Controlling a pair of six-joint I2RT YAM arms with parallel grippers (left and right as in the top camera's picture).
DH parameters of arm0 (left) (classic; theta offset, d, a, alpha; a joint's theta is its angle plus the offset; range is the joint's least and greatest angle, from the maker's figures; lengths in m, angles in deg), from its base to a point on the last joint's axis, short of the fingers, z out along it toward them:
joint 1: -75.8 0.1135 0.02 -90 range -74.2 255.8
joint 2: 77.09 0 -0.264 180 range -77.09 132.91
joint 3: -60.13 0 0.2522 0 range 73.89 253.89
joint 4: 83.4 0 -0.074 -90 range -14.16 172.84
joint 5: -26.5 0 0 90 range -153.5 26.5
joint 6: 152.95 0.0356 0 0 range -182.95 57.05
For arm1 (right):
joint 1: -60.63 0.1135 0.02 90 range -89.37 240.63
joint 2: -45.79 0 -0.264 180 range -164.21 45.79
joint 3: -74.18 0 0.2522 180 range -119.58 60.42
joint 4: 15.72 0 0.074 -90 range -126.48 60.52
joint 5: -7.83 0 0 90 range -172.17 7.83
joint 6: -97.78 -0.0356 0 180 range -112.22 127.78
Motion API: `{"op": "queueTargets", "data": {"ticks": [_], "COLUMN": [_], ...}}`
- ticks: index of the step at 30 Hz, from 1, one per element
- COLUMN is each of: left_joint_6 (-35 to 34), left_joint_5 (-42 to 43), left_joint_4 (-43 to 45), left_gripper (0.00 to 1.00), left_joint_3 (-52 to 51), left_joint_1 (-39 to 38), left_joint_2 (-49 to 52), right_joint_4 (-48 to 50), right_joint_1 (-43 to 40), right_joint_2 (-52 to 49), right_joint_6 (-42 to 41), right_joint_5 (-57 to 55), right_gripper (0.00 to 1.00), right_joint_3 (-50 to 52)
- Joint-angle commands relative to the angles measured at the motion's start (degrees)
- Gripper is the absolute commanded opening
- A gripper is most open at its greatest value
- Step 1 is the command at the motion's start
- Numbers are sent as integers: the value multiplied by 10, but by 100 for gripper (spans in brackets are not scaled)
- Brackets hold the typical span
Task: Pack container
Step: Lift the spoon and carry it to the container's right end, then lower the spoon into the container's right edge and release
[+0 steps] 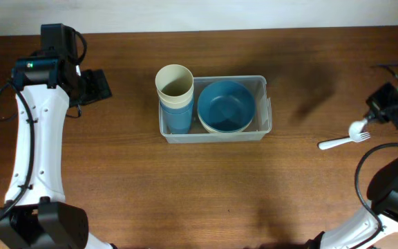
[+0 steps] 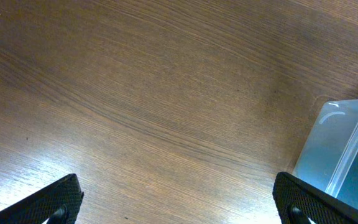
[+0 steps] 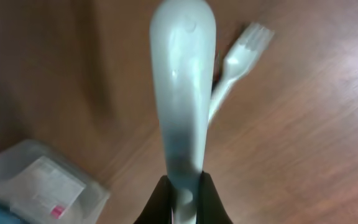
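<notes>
The clear container (image 1: 264, 86) stands mid-table, holding a stack of cups (image 1: 175, 86), cream over blue, and a blue bowl (image 1: 225, 104) nested in a cream one. At the far right, my right gripper (image 1: 372, 119) is raised above the table and shut on a pale plastic utensil (image 3: 182, 81) with a rounded end, gripped between both fingers (image 3: 183, 199). A white fork (image 1: 337, 142) lies on the table below it, also visible as the fork (image 3: 238, 56) in the right wrist view. My left gripper (image 1: 97, 86) hangs open at the far left, well away from the container (image 2: 347, 155), its fingers (image 2: 55, 202) wide over bare wood.
Brown wooden table (image 1: 206, 194) all round. A corner of the container (image 3: 36, 183), bearing a white label, shows at the lower left of the right wrist view. The back edge of the table runs along the top of the overhead view.
</notes>
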Motion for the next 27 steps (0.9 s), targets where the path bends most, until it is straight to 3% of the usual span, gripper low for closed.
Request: {"op": "queueTargets", "data": {"ticks": [1,21,27], "left_joint_6": [-6,-6,-6], "left_joint_5": [-2,-2,-2], "left_joint_4": [1,1,1], "left_gripper": [100,100,100], "left_joint_3": [-4,-4,-4], "left_joint_1": [2,2,2], "left_joint_2": [0,0,0], "right_joint_4": [-9,54,66], "right_joint_1": [49,314,366], "right_joint_2": [0,0,0], "right_joint_6": [34,113,123], "right_joint_5": [16,11,-65], "right_gripper": [4,4,4], "right_joint_3": [-51,-78,-77]}}
